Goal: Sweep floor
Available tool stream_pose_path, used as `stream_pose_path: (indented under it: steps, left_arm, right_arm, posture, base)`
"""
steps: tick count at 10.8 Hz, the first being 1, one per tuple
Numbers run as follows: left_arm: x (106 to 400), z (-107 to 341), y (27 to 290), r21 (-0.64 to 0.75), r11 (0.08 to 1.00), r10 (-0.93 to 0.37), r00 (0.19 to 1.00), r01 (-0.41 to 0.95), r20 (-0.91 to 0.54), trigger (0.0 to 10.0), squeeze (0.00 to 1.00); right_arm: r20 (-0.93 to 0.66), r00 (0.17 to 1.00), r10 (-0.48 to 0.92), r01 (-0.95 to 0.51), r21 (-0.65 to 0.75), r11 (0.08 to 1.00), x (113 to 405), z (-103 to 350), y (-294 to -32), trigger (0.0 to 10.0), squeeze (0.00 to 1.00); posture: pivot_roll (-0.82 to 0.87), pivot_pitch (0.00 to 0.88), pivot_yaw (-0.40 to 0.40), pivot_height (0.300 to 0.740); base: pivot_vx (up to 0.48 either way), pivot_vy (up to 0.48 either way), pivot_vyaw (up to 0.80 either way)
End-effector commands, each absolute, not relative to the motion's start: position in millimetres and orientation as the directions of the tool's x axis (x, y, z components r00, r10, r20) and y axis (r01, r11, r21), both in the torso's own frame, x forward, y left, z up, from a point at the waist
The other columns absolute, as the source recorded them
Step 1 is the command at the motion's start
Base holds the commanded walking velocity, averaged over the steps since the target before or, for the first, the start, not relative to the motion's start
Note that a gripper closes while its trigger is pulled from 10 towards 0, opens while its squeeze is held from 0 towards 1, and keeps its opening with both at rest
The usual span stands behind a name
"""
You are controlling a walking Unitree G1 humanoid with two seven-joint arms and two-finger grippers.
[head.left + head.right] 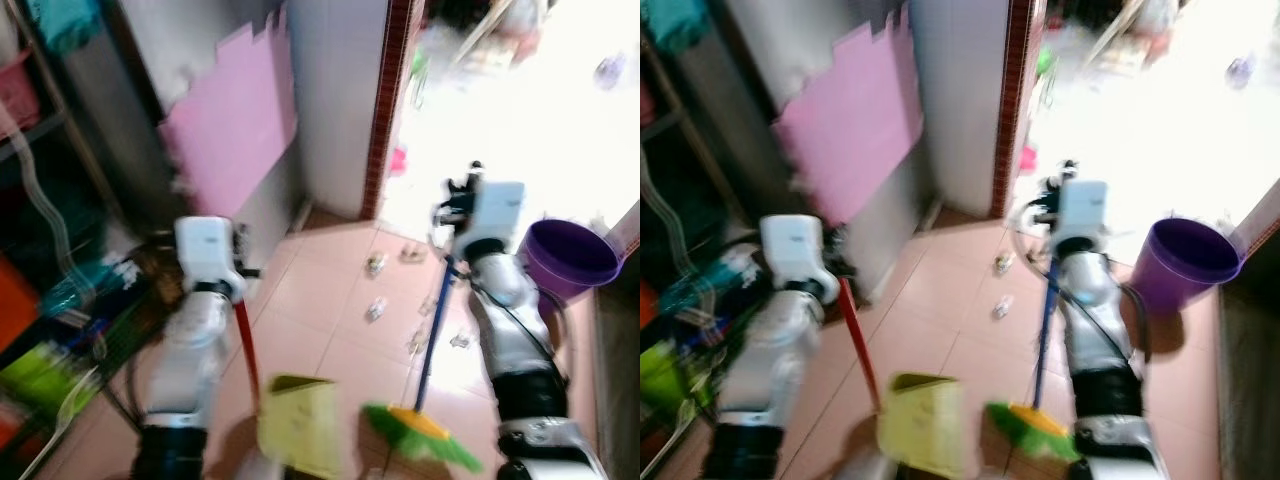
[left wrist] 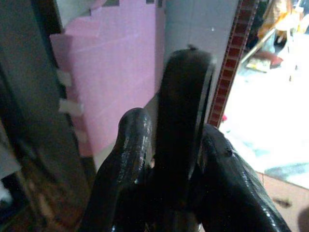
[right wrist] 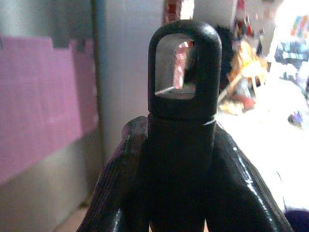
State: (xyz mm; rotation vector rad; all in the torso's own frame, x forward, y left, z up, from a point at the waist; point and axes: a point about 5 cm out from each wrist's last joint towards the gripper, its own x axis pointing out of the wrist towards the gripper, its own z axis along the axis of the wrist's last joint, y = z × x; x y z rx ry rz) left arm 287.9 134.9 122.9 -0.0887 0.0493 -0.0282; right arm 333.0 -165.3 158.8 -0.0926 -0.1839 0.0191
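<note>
Nearest, on the pink tiled floor [image 1: 330, 330], a yellow dustpan [image 1: 298, 425] lies beside the green-bristled broom head [image 1: 420, 437]; the left gripper [image 2: 176, 164] has its jaws clamped on the dustpan's red handle [image 1: 246, 350]; the right gripper [image 3: 181, 169] grips the broom's blue handle [image 1: 433, 335] below its black loop end; farther off, litter scraps [image 1: 377, 308] lie scattered; beyond stand a purple bucket [image 1: 565, 258] and a pink foam board [image 1: 235, 115].

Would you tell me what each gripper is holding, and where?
Left gripper: dustpan, top of its red handle. Right gripper: broom, top of its blue handle.
</note>
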Motion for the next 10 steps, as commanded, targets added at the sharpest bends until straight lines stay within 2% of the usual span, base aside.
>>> stream_pose_path:
  steps: [1,5,8,10]
  left_arm:
    - [289.6,134.8,132.6,-0.095,0.994,-0.048,0.999,0.048,0.008,10.0,0.0]
    - [289.2,130.3,129.7,-0.128,0.99,-0.057,0.998,0.053,-0.028,10.0,0.0]
    - [287.9,127.8,126.7,-0.136,0.988,-0.08,0.996,0.073,-0.044,10.0,0.0]
    - [287.9,127.7,125.7,-0.135,0.988,-0.087,0.995,0.079,-0.049,10.0,0.0]
  right_arm:
    - [0.201,0.979,0.033,-0.017,-0.079,0.997,331.9,162.5,-162.7,10.0,0.0]
    - [0.195,0.98,0.039,-0.023,-0.085,0.996,333.5,162.5,-162.1,10.0,0.0]
    - [0.195,0.98,0.046,-0.029,-0.089,0.996,333.6,162.7,-161.4,10.0,0.0]
    - [0.2,0.979,0.049,-0.03,-0.095,0.995,334.5,163.8,-160.5,10.0,0.0]
  posture:
    - [-0.08,0.0,0.061,0.74]
    - [-0.08,0.0,0.051,0.74]
    - [-0.08,0.0,0.048,0.74]
    - [-0.08,0.0,0.046,0.74]
  base:
    - [0.435,0.0,-0.8]
    - [0.303,0.361,-0.8]
    - [0.0,0.445,-0.8]
    - [0.0,0.458,-0.24]
